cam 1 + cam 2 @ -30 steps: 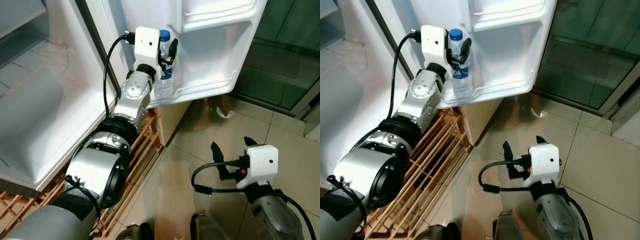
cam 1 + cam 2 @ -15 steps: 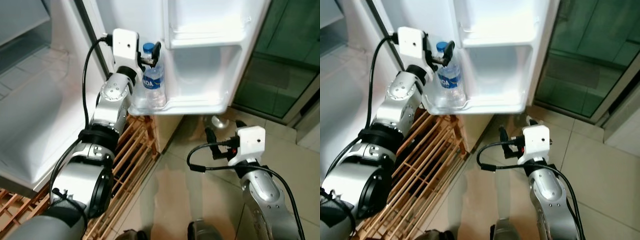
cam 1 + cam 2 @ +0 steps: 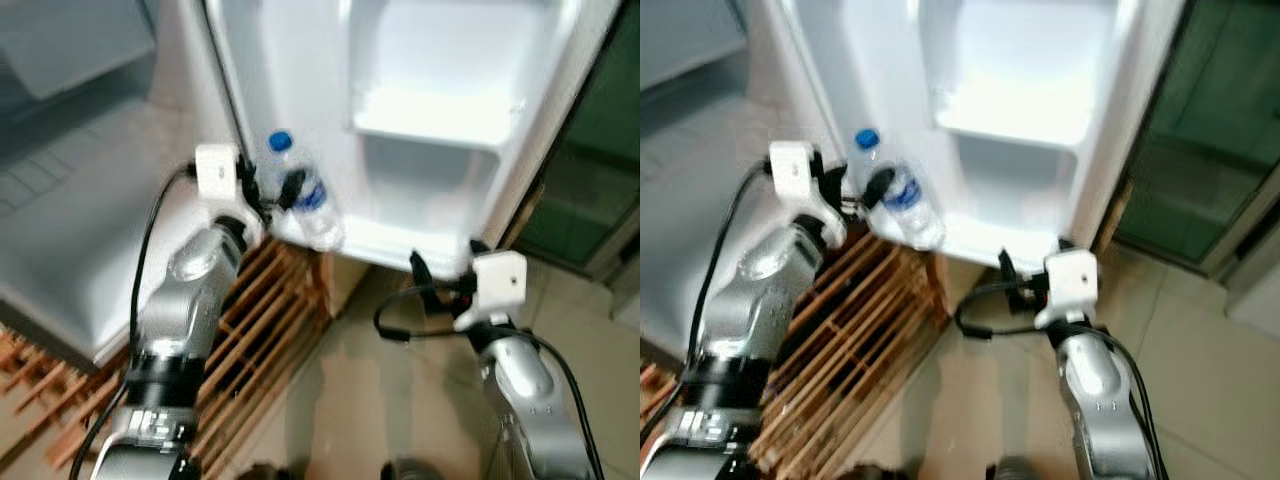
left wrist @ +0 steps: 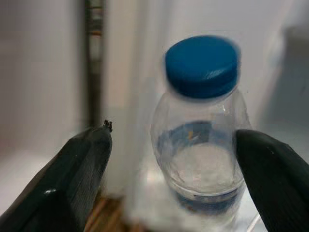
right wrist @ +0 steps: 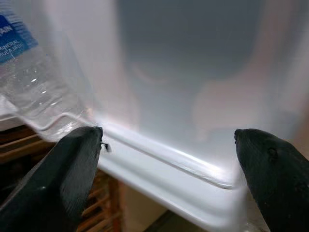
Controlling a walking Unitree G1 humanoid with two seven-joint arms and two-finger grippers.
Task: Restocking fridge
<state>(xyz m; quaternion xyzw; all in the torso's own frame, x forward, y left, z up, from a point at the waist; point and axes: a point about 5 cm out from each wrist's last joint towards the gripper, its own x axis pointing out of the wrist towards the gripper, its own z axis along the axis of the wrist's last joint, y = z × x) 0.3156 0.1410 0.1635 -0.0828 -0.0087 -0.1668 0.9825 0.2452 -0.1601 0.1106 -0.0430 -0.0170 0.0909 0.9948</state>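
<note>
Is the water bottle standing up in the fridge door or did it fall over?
Standing up. The water bottle sits in the bottom door shelf with its blue cap on top, leaning a little. The left gripper has its fingers open on either side of it.

A blue-capped water bottle (image 3: pixel 898 200) stands in the fridge door's bottom shelf (image 3: pixel 985 250), left claw (image 3: pixel 862 186) alongside.

Glossy beige tiled floor (image 3: pixel 330 400), slatted wooden rack (image 3: pixel 260 320) low at left, dark green glass panels (image 3: pixel 1200 140) at right — blurred.
</note>
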